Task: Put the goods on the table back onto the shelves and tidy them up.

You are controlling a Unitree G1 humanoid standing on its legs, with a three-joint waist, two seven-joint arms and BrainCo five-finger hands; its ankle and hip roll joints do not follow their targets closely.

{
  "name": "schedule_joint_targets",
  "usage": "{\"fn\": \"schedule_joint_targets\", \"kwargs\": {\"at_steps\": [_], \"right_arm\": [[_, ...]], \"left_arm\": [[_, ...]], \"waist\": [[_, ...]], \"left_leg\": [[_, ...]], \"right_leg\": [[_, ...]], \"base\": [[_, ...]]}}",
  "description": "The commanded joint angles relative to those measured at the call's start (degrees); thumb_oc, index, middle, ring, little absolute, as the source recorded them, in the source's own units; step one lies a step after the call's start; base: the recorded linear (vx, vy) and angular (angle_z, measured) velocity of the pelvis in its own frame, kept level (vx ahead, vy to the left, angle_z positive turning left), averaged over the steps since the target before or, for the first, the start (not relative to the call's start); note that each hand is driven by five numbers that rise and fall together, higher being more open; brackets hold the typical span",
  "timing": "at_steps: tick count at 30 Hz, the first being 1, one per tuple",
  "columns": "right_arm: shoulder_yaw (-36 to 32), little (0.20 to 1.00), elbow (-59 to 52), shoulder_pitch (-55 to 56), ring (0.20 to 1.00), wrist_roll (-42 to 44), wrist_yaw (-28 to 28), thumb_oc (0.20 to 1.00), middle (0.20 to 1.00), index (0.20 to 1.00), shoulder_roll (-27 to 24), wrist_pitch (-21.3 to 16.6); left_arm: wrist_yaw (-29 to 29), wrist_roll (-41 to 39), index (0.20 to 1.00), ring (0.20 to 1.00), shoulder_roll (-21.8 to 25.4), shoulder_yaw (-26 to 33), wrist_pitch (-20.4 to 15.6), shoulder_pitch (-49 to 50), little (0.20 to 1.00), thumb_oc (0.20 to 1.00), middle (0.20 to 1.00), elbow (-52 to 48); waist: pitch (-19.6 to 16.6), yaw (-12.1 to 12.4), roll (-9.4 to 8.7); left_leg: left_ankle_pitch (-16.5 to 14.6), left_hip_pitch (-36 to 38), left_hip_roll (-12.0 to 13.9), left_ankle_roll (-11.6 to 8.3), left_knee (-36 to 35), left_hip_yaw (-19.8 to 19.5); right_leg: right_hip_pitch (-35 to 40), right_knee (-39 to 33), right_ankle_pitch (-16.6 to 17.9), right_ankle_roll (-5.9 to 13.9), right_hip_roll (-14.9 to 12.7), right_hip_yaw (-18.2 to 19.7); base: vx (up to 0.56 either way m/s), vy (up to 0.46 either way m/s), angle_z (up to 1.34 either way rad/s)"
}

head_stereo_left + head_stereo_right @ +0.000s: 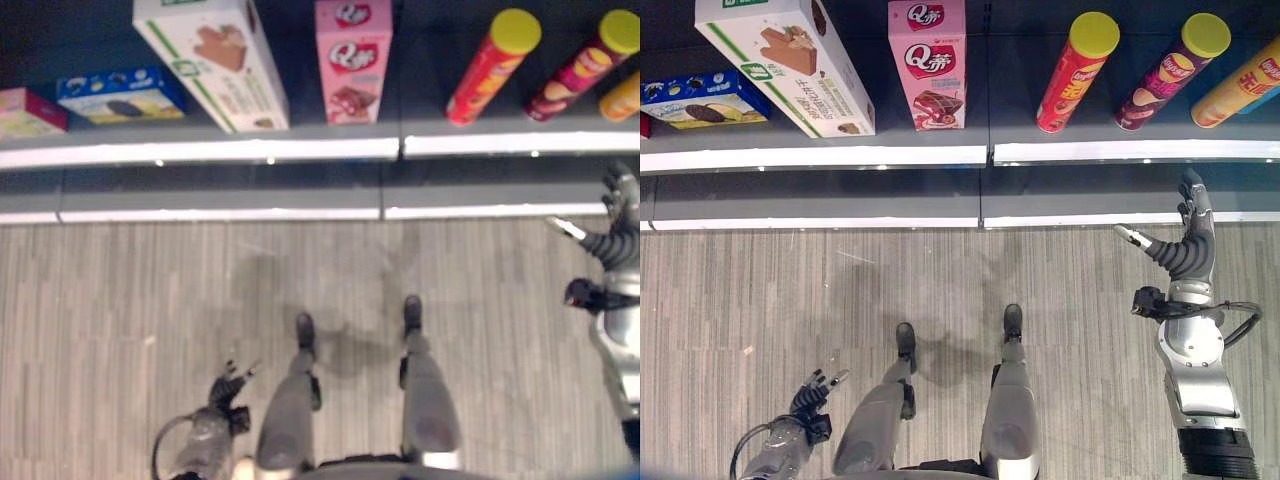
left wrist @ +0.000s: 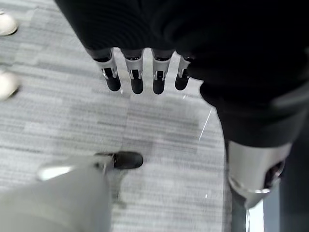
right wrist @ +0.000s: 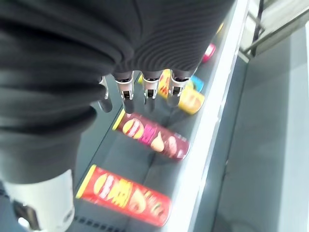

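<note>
Now right hand (image 1: 1188, 255) (open), near shelf (image 1: 1120, 151)

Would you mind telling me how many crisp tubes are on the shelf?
4 in the eye views: a red tube, a maroon tube to its right, and an orange tube at the right edge with a blue one partly hidden behind it. More may lie beyond it.
</note>
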Motion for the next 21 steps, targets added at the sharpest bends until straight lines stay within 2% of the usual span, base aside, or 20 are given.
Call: {"fn": "schedule_joint_targets", "kwargs": {"at_steps": [1,3,4,5,9,11,12,13,14,15,18,19,20,21], "right_arm": [[-5.6,1.0,3.8,-2.2,1.0,10.3,3.2,1.0,1.0,1.0,-0.3,-3.9],[-7.6,1.0,8.3,-1.5,1.0,10.0,2.0,1.0,1.0,1.0,-0.8,-2.7],[-7.6,1.0,8.3,-1.5,1.0,10.0,2.0,1.0,1.0,1.0,-0.7,-2.7],[-8.6,1.0,8.7,-0.7,1.0,7.8,2.0,1.0,1.0,1.0,-2.5,-1.5],[-9.2,1.0,11.2,-1.2,1.0,8.6,2.1,1.0,1.0,1.0,-4.0,-0.6],[-7.5,1.0,13.1,-2.8,1.0,8.0,2.6,1.0,1.0,1.0,-5.6,0.0],[-7.5,1.0,13.2,-2.8,1.0,8.0,2.6,1.0,1.0,1.0,-5.7,0.0],[-6.7,1.0,14.2,-3.7,1.0,7.9,2.5,1.0,1.0,1.0,-6.3,0.4],[-6.1,1.0,15.0,-4.1,1.0,7.0,2.9,1.0,1.0,1.0,-7.4,1.5],[-6.8,1.0,15.1,-3.4,1.0,7.7,3.1,1.0,1.0,1.0,-7.1,1.5],[-9.4,1.0,13.6,0.0,1.0,7.3,2.7,1.0,1.0,1.0,-6.6,1.6],[-9.6,1.0,13.5,0.2,1.0,7.3,2.7,1.0,1.0,1.0,-6.6,1.7],[-10.4,1.0,12.9,1.5,1.0,7.2,2.9,1.0,1.0,1.0,-6.1,1.5],[-10.4,1.0,12.7,2.1,1.0,7.2,2.7,1.0,1.0,1.0,-5.6,1.5]], "left_arm": [[-2.0,5.0,1.0,1.0,1.7,5.3,1.0,2.9,1.0,1.0,1.0,5.6],[-2.1,7.0,1.0,1.0,2.2,6.8,1.5,2.5,1.0,1.0,1.0,9.2],[-2.1,7.0,1.0,1.0,2.3,6.8,1.5,2.4,1.0,1.0,1.0,9.3],[-2.1,8.0,1.0,1.0,2.3,7.8,1.9,2.5,1.0,1.0,1.0,9.7],[-1.9,7.9,1.0,1.0,2.0,9.1,1.9,4.6,1.0,1.0,1.0,9.6],[-1.8,7.3,1.0,1.0,2.1,10.2,2.0,5.5,1.0,1.0,1.0,9.4],[-1.8,7.3,1.0,1.0,2.1,10.3,2.1,5.5,1.0,1.0,1.0,9.4],[-1.6,6.9,1.0,1.0,2.2,10.7,2.1,5.7,1.0,1.0,1.0,9.3],[-1.6,6.8,1.0,1.0,1.8,11.4,2.4,5.7,1.0,1.0,1.0,9.9],[-1.5,6.6,1.0,1.0,1.4,12.2,2.6,5.6,1.0,1.0,1.0,10.6],[-1.4,6.4,1.0,1.0,0.6,12.9,2.8,5.4,1.0,1.0,1.0,11.1],[-1.4,6.5,1.0,1.0,0.6,12.8,2.8,5.4,1.0,1.0,1.0,11.2],[-1.9,7.5,1.0,1.0,0.1,12.0,2.8,5.0,1.0,1.0,1.0,11.2],[-2.1,7.9,1.0,1.0,-0.2,11.7,2.8,4.9,1.0,1.0,1.0,10.6]], "waist": [[-4.3,-0.5,-3.02],[-5.4,1.2,-3.65],[-5.3,1.1,-3.83],[-6.5,2.6,-3.84],[-9.3,7.0,-3.88],[-11.0,9.6,-4.23],[-10.9,9.6,-4.2],[-11.8,10.7,-5.0],[-13.4,11.3,-6.7],[-14.2,11.0,-7.04],[-15.4,9.6,-6.59],[-15.3,9.7,-6.48],[-15.6,8.6,-5.94],[-15.5,8.1,-5.45]], "left_leg": [[-6.5,8.7,-2.0,1.36,0.1,1.3],[-7.1,11.8,1.3,1.2,1.6,7.2],[-6.7,11.7,1.1,1.27,1.5,7.1],[-6.7,12.4,3.5,0.77,2.7,10.1],[-4.8,13.2,6.8,0.19,2.6,18.4],[-4.6,14.2,8.5,-0.85,1.7,21.5],[-4.6,14.3,8.5,-0.87,1.6,21.6],[-3.9,13.9,9.1,-1.35,1.8,23.5],[-3.1,13.5,9.6,-2.12,2.1,25.2],[-3.0,13.6,10.2,-2.65,2.7,26.0],[-2.2,13.1,13.5,-4.89,6.4,26.5],[-2.2,13.1,13.8,-5.06,6.5,26.5],[-1.8,13.5,16.1,-6.0,9.3,27.3],[0.0,13.4,17.6,-6.8,11.8,27.6]], "right_leg": [[-0.9,2.4,6.5,2.94,1.7,1.6],[2.0,5.3,5.4,2.83,-1.9,-9.1],[1.9,5.2,5.7,2.85,-2.1,-9.1],[4.9,7.1,4.7,2.48,-5.0,-15.3],[12.2,12.4,6.5,3.08,-11.7,-29.5],[15.0,14.0,6.9,3.08,-12.5,-33.7],[15.0,14.0,6.9,3.08,-12.5,-33.6],[16.7,13.1,7.7,3.08,-12.7,-36.2],[18.9,7.8,7.2,3.08,-10.5,-36.5],[19.1,4.9,5.8,3.08,-8.3,-35.1],[19.2,2.1,2.1,2.91,-4.9,-32.8],[19.3,2.0,2.0,2.87,-4.7,-32.7],[19.9,1.1,-0.3,2.16,-2.9,-31.9],[20.2,0.8,-1.5,1.41,-1.7,-31.3]], "base": [[0.12,0.551,-0.15],[-0.01,0.32,-1.06],[-0.13,0.044,-1.88],[-0.11,0.009,-2.46],[-0.17,0.003,-1.66],[-0.12,-0.055,-1.88],[-0.09,-0.119,-1.64],[-0.12,-0.179,-0.96],[-0.1,-0.261,-0.86],[0.01,-0.25,-1.83],[0.07,-0.158,-1.08],[0.05,-0.15,-0.21],[0.04,-0.163,-0.26],[0.04,-0.175,-0.63]]}}
